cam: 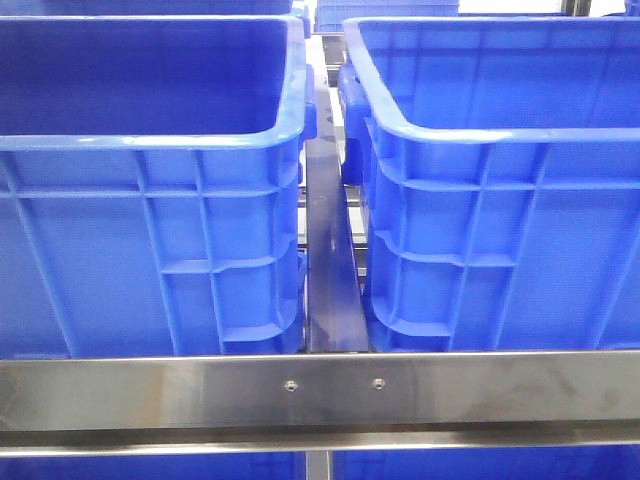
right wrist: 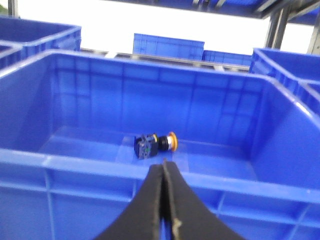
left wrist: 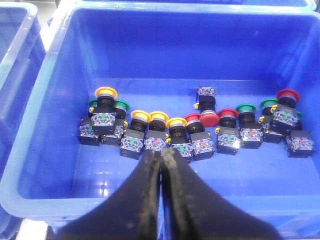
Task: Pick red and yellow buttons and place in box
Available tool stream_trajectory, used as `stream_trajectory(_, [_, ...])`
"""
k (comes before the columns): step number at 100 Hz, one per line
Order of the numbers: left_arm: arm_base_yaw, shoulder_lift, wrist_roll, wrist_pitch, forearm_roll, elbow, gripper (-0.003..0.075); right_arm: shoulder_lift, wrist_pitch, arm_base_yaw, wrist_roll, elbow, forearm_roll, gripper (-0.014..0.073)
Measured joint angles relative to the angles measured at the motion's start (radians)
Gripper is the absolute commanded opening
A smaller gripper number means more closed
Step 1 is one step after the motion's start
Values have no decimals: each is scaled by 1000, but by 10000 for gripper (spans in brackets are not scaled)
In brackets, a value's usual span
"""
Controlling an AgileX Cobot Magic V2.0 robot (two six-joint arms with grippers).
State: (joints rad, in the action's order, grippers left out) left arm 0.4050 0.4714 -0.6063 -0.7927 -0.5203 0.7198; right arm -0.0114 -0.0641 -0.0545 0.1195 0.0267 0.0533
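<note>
Above crowded buttons (left wrist: pixel 172 131), left gripper (left wrist: pixel 161 156) (closed)

I'm seeing the left gripper (left wrist: pixel 162 156) w/ its fingers pressed together, nothing btwn them, hovering over the blue bin (left wrist: pixel 75 65). Buttons are lying in a ragged row across the bin floor: yellow ones (left wrist: pixel 150 118) at approx 11 o'clock from the tips, a red mushroom button (left wrist: pixel 209 119) at 1 o'clock, green-capped ones (left wrist: pixel 245 108) further toward 2.
</note>
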Motion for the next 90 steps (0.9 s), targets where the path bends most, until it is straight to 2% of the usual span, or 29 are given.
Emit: stream_trajectory(90, [0, 0, 0, 0, 0, 0, -19, 0, -18, 0, -6, 2, 0, -68])
